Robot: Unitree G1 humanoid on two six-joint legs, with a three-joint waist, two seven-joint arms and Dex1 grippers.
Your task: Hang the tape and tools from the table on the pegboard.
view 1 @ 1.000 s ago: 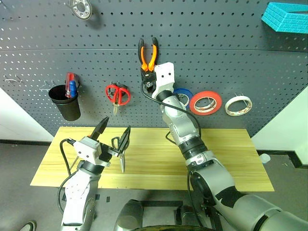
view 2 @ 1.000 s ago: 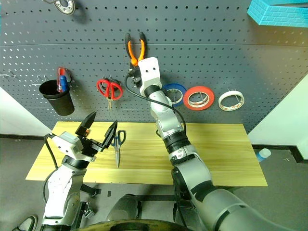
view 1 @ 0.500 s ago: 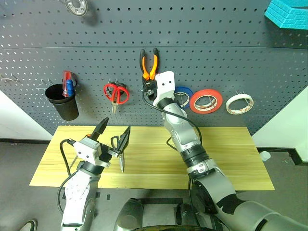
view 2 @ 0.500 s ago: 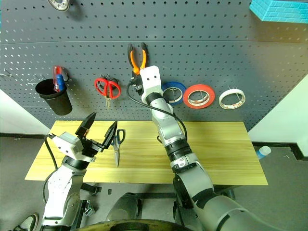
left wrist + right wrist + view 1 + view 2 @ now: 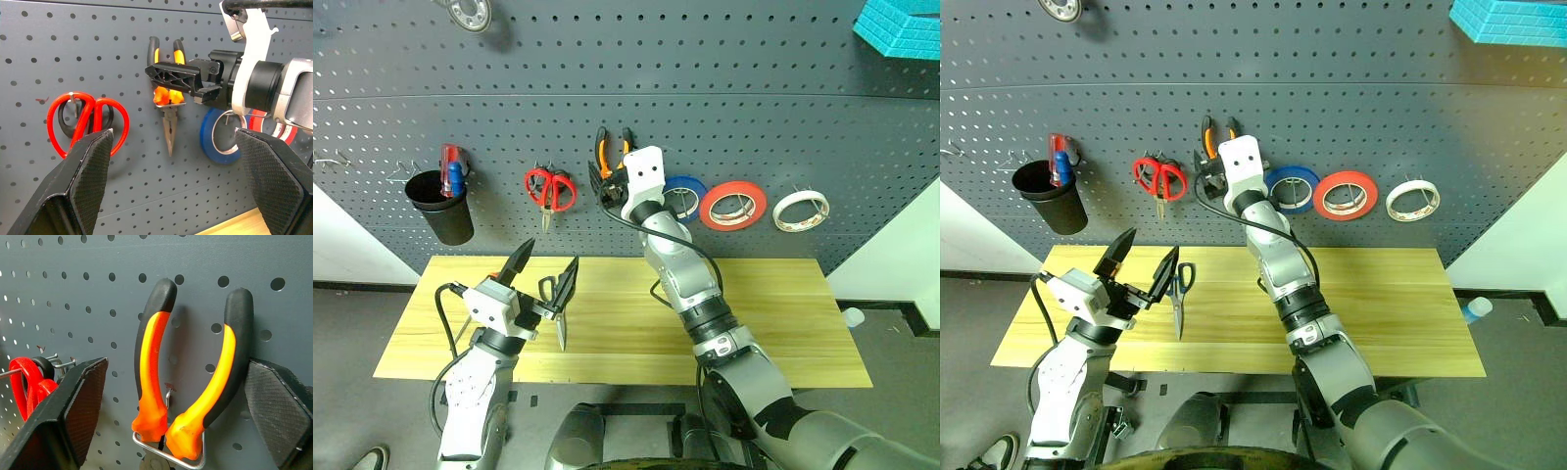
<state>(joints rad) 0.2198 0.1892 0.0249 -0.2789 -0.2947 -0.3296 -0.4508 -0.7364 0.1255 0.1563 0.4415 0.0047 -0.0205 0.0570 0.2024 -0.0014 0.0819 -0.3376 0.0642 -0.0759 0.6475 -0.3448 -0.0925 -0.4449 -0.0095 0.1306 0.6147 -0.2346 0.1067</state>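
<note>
Orange-and-black pliers (image 5: 195,382) hang nose-down from a wire hook on the dark grey pegboard (image 5: 754,98). My right gripper (image 5: 605,179) is open, one finger on each side of the handles. The red tape (image 5: 731,207) hangs on the board to the right of it. Dark-handled scissors (image 5: 1178,294) lie on the light wood table (image 5: 773,313), partly hidden behind my left gripper (image 5: 552,255). That gripper hovers open and empty above the table's left part.
A blue roll (image 5: 685,196) hangs beside the red tape and a white roll (image 5: 800,211) further right. Red-handled scissors (image 5: 551,189) and a black cup (image 5: 442,208) hang on the board's left. A teal block (image 5: 899,29) sits at the top right.
My right gripper has opened and let go of the pliers. The pliers came down the board and now hang from the hook. The left arm kept still.
</note>
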